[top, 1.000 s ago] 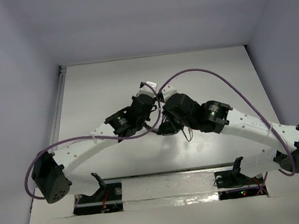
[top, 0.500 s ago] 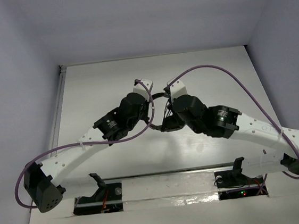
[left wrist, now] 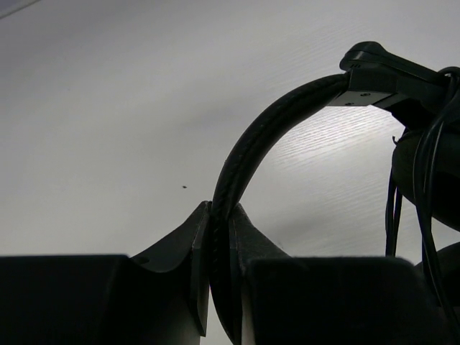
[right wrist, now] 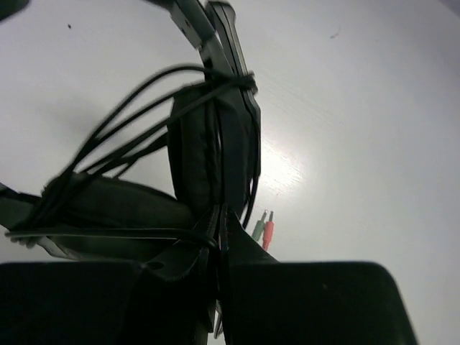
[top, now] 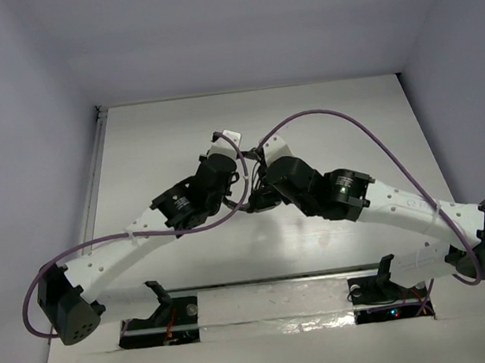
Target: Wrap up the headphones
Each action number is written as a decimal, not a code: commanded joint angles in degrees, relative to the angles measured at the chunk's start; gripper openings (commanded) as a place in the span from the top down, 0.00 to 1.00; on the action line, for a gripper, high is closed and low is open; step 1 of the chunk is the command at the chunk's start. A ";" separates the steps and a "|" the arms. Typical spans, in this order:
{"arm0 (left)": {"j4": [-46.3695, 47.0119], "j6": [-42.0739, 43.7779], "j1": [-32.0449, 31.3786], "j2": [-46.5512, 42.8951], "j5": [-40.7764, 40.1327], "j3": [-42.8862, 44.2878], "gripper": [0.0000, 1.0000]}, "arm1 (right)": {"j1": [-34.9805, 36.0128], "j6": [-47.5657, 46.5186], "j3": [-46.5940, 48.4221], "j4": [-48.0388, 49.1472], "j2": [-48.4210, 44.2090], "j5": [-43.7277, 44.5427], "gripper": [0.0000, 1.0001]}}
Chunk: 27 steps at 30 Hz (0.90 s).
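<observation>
Left arm [top: 115, 251], right arm [top: 406, 208]: white perforated links, black joint housings, purple cables [top: 339, 113]. Left gripper [left wrist: 219, 215], right gripper [right wrist: 218, 219] black.

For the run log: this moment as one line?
left end effector: shut on headband | right end effector: shut on cord | headphones: cord loops across earcup

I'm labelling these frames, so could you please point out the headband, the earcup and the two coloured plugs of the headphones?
headband [left wrist: 248, 147]: left wrist view, middle of the curved band.
earcup [right wrist: 192, 158]: right wrist view, its padded side.
coloured plugs [right wrist: 269, 231]: right wrist view, on the red plug.
</observation>
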 commanded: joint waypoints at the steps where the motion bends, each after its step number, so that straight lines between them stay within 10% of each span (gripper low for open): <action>1: -4.20 4.48 0.17 -1.12 -5.09 2.70 1.00 | -1.77 3.04 4.94 -5.07 -1.57 2.89 0.95; 15: -1.64 8.00 -2.73 -5.51 8.73 -0.99 1.00 | -2.29 -11.08 0.82 13.97 -3.41 21.69 0.92; 27: -1.91 8.96 -3.25 -6.74 19.70 0.06 1.00 | -5.28 -15.77 1.34 14.64 -3.77 9.51 0.70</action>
